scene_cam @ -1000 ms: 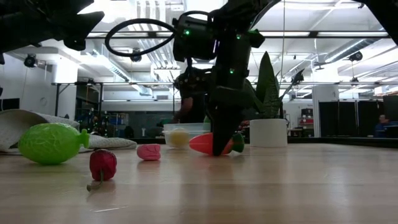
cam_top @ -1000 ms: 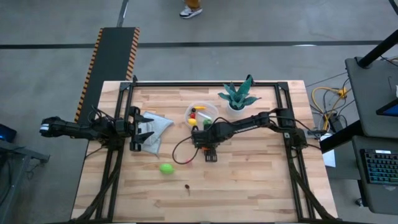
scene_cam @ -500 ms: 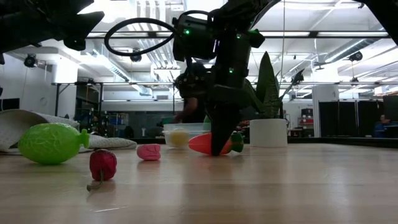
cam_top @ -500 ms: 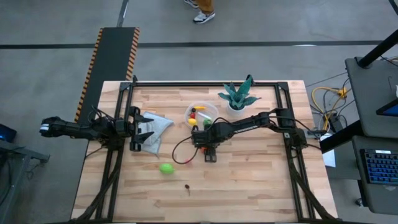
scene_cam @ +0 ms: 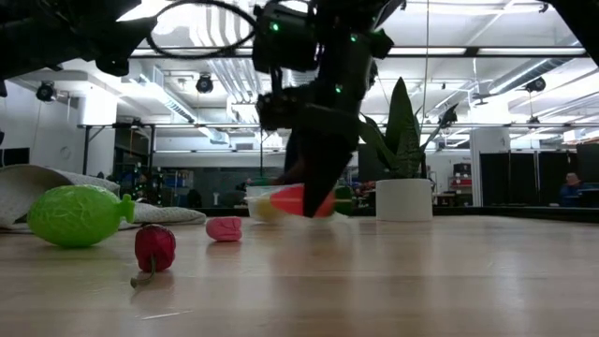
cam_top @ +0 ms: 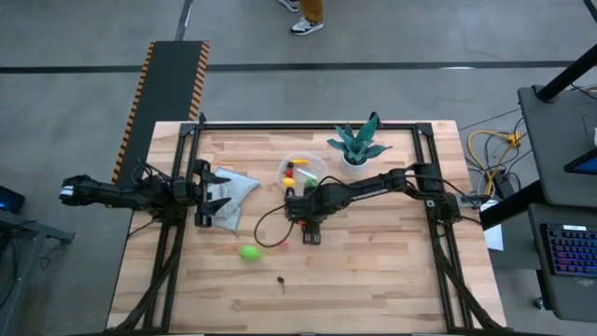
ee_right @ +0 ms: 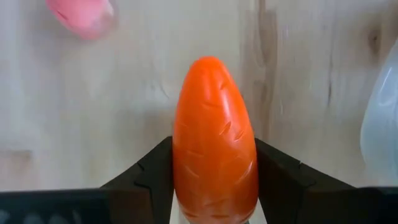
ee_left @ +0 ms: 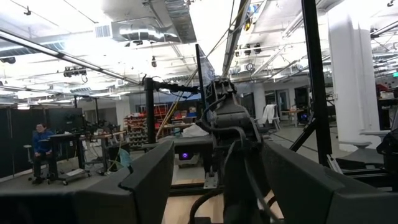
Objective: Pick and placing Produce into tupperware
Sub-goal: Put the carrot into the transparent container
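My right gripper point(ee_right: 214, 152) is shut on the orange carrot point(scene_cam: 292, 200), just in front of the clear round tupperware point(cam_top: 301, 171), which has yellow and red produce in it. A green lime point(cam_top: 249, 252), a red strawberry point(scene_cam: 154, 246) and a pink bit point(scene_cam: 223, 228) lie on the wood toward the near edge. My left gripper point(cam_top: 216, 194) hangs open over the pale cloth point(cam_top: 233, 191) at the table's left. My right gripper pinches the carrot's thick half point(ee_right: 186, 177) between its two fingers point(ee_right: 152, 174), close to the green top point(scene_cam: 343, 198). The fingers come from above and lie across the carrot. It is lifted clear of the table, roughly level, with its pointed end point(scene_cam: 277, 200) toward the left.
The teal spiky plant in a white pot point(cam_top: 356, 147) stands just right of the tupperware. A black cable point(cam_top: 270, 224) loops off the right arm over the table's middle. Bare wood point(cam_top: 373, 271) lies on the near right. A person stands on the floor beyond the far edge.
My right gripper has risen and drifted a little toward the table's left, now shut on the carrot. The carrot, which lay on the wood, now hangs clear of it and has moved left with the fingers.
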